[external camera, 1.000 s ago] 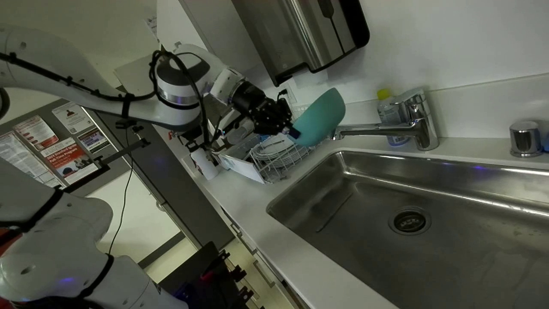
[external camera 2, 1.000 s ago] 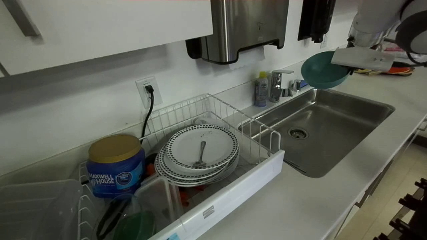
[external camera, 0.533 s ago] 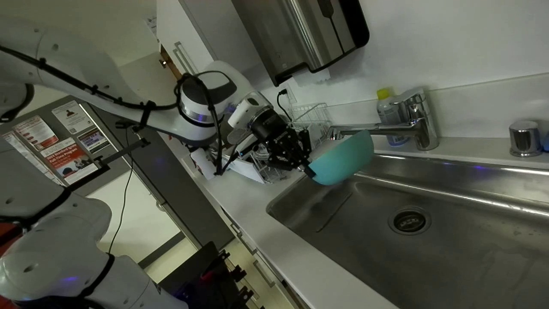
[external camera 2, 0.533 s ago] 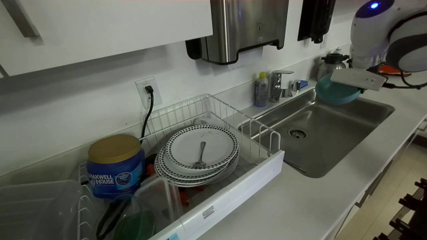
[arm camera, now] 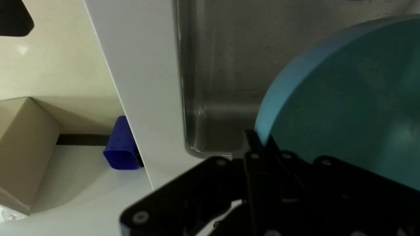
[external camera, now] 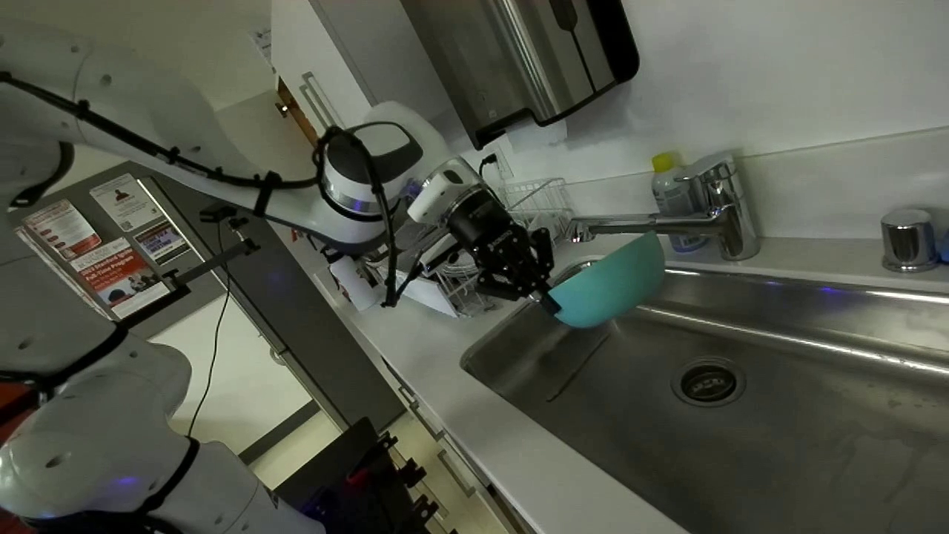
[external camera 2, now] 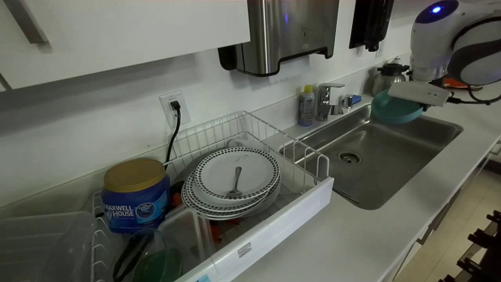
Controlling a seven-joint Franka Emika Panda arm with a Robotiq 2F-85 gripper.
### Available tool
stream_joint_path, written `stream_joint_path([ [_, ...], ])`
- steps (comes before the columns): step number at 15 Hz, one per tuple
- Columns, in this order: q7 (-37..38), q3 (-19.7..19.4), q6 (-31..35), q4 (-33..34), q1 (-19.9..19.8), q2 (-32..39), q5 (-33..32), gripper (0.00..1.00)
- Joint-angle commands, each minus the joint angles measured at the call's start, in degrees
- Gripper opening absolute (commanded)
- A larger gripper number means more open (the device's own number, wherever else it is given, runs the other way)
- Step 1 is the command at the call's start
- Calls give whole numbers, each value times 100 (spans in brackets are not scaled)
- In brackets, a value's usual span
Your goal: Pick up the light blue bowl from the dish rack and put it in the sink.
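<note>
The light blue bowl (external camera: 614, 283) hangs tilted above the end of the steel sink (external camera: 808, 423) away from the rack, apart from its floor. My gripper (external camera: 549, 299) is shut on the bowl's rim. In the wrist view, the gripper (arm camera: 262, 140) has one finger outside and one inside the rim of the bowl (arm camera: 347, 108), with the sink (arm camera: 226, 72) below. In an exterior view, the bowl (external camera 2: 396, 111) is over the far part of the sink (external camera 2: 379, 156), and the fingers are mostly hidden. The dish rack (external camera 2: 274, 231) holds stacked plates (external camera 2: 250, 160) and a fork.
The faucet (external camera: 652, 224) reaches over the sink's back edge near the bowl, with a spray bottle (external camera: 678, 196) behind it. A towel dispenser (external camera: 519, 59) hangs above. A thin dark strip (external camera: 578, 367) lies in the sink. A coffee tub (external camera 2: 135, 196) stands in the rack.
My gripper and the held bowl have moved lower and further over the sink, away from the rack. The bowl has turned less steep. Movement in the last half second is small.
</note>
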Motion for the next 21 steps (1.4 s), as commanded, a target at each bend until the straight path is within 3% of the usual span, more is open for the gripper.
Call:
stream_joint_path([
  [1, -912, -514, 557, 666, -127, 820, 549, 1],
  [8, -3549, -990, 1994, 1486, -230, 2265, 2552, 1],
  [12, -4781, -872, 2701, 2003, -331, 3172, 3790, 1],
  [17, -5776, -793, 2676, 2816, -468, 4031, 5170, 1],
  [21, -6069, -904, 2393, 3484, -506, 4607, 5758, 1],
])
